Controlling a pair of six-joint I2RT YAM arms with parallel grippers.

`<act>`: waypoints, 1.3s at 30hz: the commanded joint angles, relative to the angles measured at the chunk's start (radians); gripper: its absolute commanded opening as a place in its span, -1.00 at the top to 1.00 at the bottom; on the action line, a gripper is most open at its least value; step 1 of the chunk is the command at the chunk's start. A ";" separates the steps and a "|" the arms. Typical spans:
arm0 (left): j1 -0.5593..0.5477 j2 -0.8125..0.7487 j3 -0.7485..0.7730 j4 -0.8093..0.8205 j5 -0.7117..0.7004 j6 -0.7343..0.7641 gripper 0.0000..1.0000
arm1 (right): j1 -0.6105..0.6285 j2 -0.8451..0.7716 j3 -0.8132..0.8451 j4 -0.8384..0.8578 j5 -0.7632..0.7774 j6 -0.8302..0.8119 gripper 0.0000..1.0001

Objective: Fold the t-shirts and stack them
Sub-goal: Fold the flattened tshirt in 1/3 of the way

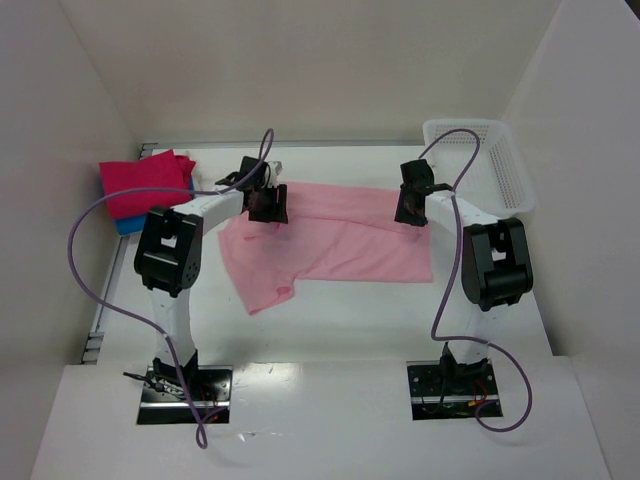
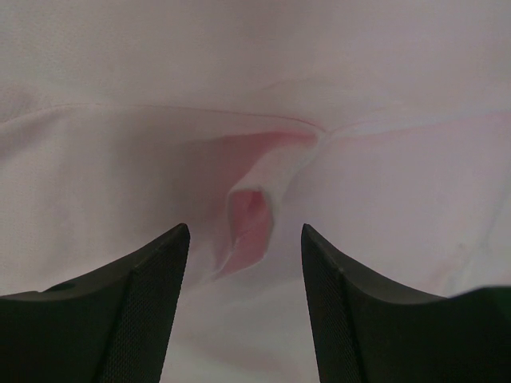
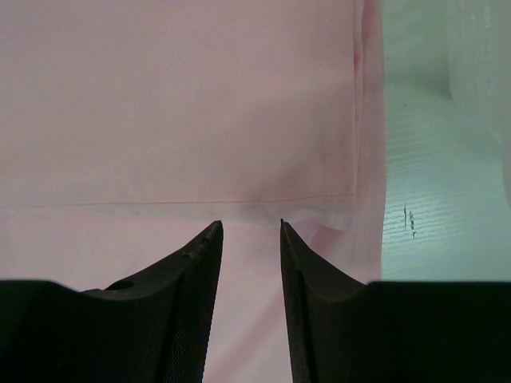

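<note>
One light pink t-shirt (image 1: 340, 240) lies spread across the middle of the desk (image 1: 350, 320), a flap trailing at its near left corner. At the far left, well apart from it, a folded magenta shirt (image 1: 145, 180) rests on a folded blue shirt (image 1: 130, 222).

The left hand (image 2: 243, 231) hangs over the far left edge of the pink shirt. Its jaws stand wide apart and empty, framing a small raised pucker of cloth. The right hand (image 3: 250, 225) is over the far right edge, jaws narrowly parted and gripping nothing, lined up with a hem where one layer lies on another.

The step in hand appears to be taking hold of the upper layer's hem for a fold. Next, the left hand needs to close on the cloth.

In the overhead view the hands hide only parts of that hem. Whether the fingertips touch the cloth cannot be told, and the neck and sleeves are hard to make out. A basket (image 1: 520, 190) stands at the far right.
</note>
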 commanded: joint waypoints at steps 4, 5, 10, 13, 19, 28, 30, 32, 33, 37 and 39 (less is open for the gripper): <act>0.007 0.043 0.042 0.057 -0.041 0.013 0.04 | -0.003 -0.032 -0.008 0.014 0.027 0.009 0.19; 0.007 0.043 0.042 0.073 -0.007 0.013 0.19 | -0.003 -0.026 -0.008 0.014 0.027 0.009 0.19; 0.007 0.052 0.032 0.090 0.153 0.022 0.71 | -0.003 -0.021 -0.008 0.014 0.027 0.009 0.19; -0.019 0.026 0.007 0.099 0.191 0.034 0.89 | -0.003 -0.021 -0.008 0.014 0.027 0.009 0.19; -0.025 -0.020 -0.014 -0.036 0.273 0.077 0.77 | -0.003 -0.011 -0.008 0.024 0.017 0.009 0.19; -0.025 -0.078 -0.068 -0.120 0.170 0.098 -0.03 | -0.003 -0.011 -0.008 0.024 0.017 0.009 0.19; -0.023 -0.088 -0.065 -0.118 0.151 0.088 -0.06 | -0.003 -0.011 -0.008 0.024 0.017 0.009 0.19; -0.016 -0.096 -0.053 -0.110 0.118 0.073 -0.19 | -0.003 -0.011 -0.008 0.024 0.017 0.009 0.19; -0.016 -0.096 -0.037 -0.108 0.110 0.063 -0.19 | -0.003 -0.011 -0.008 0.024 0.017 0.009 0.19; -0.016 -0.096 0.001 -0.033 0.078 0.022 -0.30 | -0.003 -0.011 -0.008 0.024 0.017 0.009 0.19; -0.025 -0.094 0.013 -0.002 0.067 0.012 -0.33 | -0.003 -0.011 -0.008 0.024 0.017 0.009 0.19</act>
